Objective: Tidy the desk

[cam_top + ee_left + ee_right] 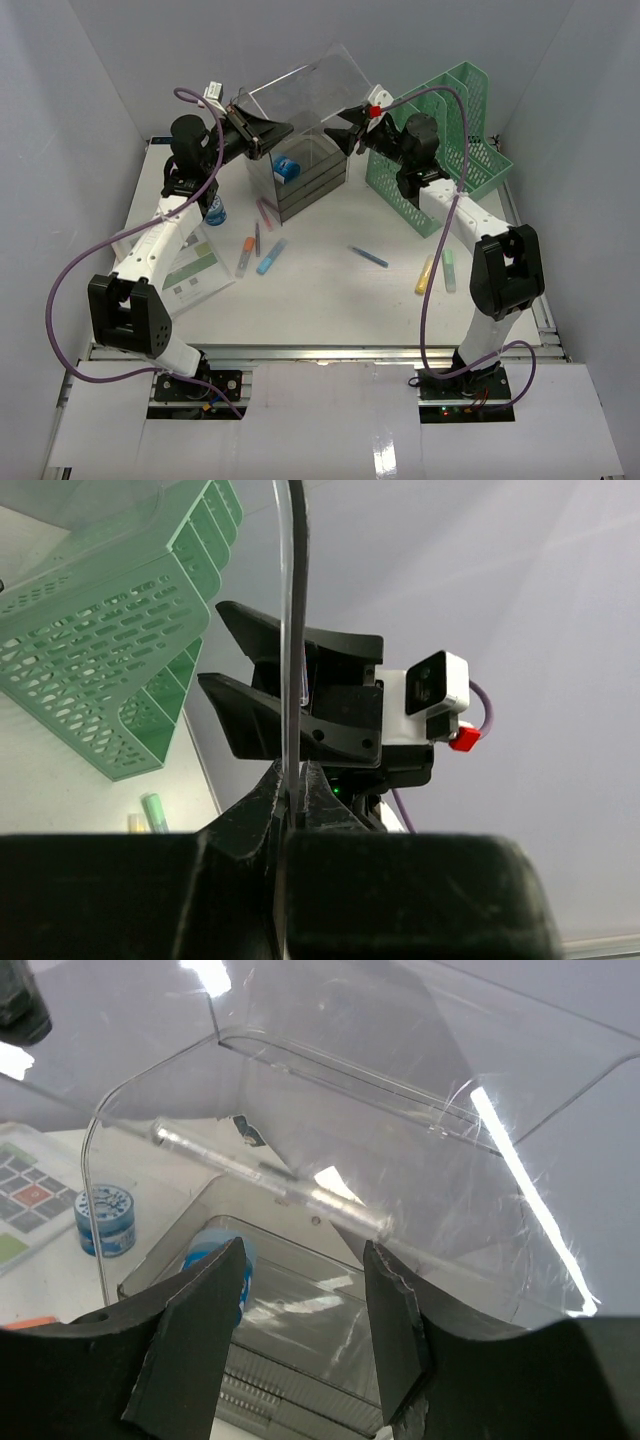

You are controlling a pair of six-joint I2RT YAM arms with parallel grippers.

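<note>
Two printed surfaces are seen, and neither can be read: white lettering runs round the blue round tin but is too small to be made out, and the printed sheet is covered in coloured squares and fine text that is blurred. The tin is set just beside the sheet at the left of the desk, the flat white tabletop that is bounded by a metal rail along its near edge.

At the far middle of the desk a smoky plastic drawer box is placed, with its top compartment uncovered; a blue and white object is contained in it. The clear lid, glossy, scratched and rounded at one corner, is raised above the box. Its thin edge is pinched between the closed fingers of the left gripper. The right gripper is held at the lid's other side with its jaws partly apart, and nothing is seen clamped between them.

Right of the box a green mesh file rack of perforated plastic is stood. Loose on the tabletop are laid a yellow highlighter beside a green highlighter, a blue pen, and an orange highlighter beside a blue highlighter.
</note>
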